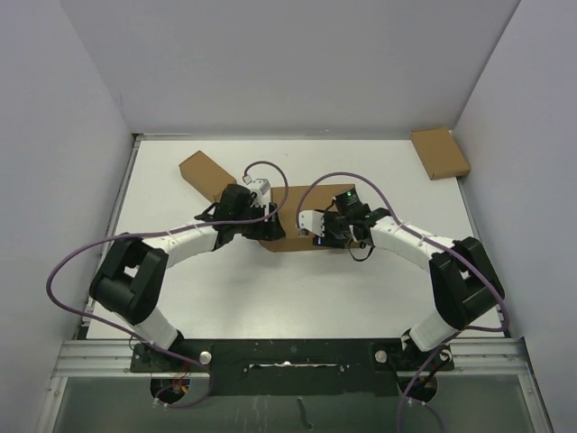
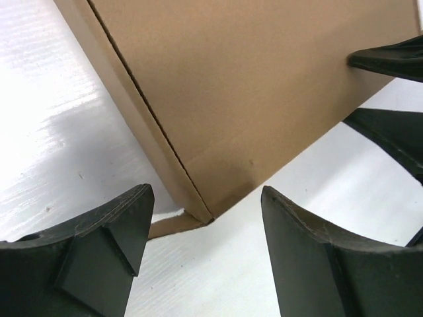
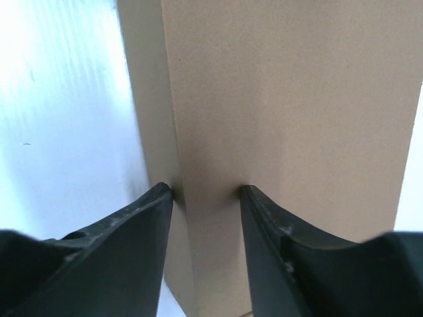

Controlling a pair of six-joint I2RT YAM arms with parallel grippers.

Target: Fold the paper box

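The paper box (image 1: 290, 240) is plain brown corrugated cardboard, smooth-faced, with a sharp creased edge running down to one corner that rests on the white table (image 1: 270, 302). It lies near the middle of the table, between the two arms. The right gripper (image 3: 206, 190) is opening, one finger on each side of a folded edge. The left gripper (image 2: 205, 193) is released, its fingers spread just short of the box's corner.
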